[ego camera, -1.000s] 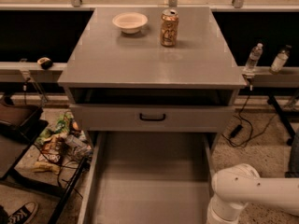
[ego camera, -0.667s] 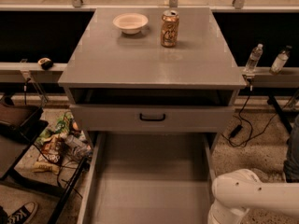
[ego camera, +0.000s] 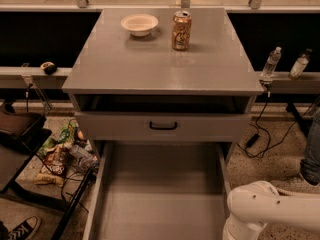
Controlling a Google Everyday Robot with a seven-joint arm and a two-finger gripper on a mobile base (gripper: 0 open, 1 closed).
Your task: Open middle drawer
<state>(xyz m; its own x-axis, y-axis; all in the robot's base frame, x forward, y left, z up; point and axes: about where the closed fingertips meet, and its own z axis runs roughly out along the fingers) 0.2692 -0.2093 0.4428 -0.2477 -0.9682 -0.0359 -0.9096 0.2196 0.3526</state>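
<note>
The middle drawer (ego camera: 162, 194) is pulled far out of the grey cabinet toward the camera. Its plain grey inside shows and holds nothing. Its front and handle lie below the bottom edge of the view. Above it sits the top drawer front (ego camera: 115, 128) with a black loop handle (ego camera: 163, 126); a dark gap shows between that front and the cabinet top. Only a white rounded part of my arm (ego camera: 265, 209) shows at the bottom right, beside the open drawer's right side. The gripper is out of view.
A white bowl (ego camera: 139, 23) and a drink can (ego camera: 181, 30) stand on the cabinet top (ego camera: 160, 69). Two bottles (ego camera: 270, 63) stand on a ledge at right. Snack bags and cables (ego camera: 57, 156) lie on the floor at left. A person's leg (ego camera: 312, 149) is at the right edge.
The white arm segment has shifted slightly at the bottom right. The drawer stays pulled out and the things on top have not moved.
</note>
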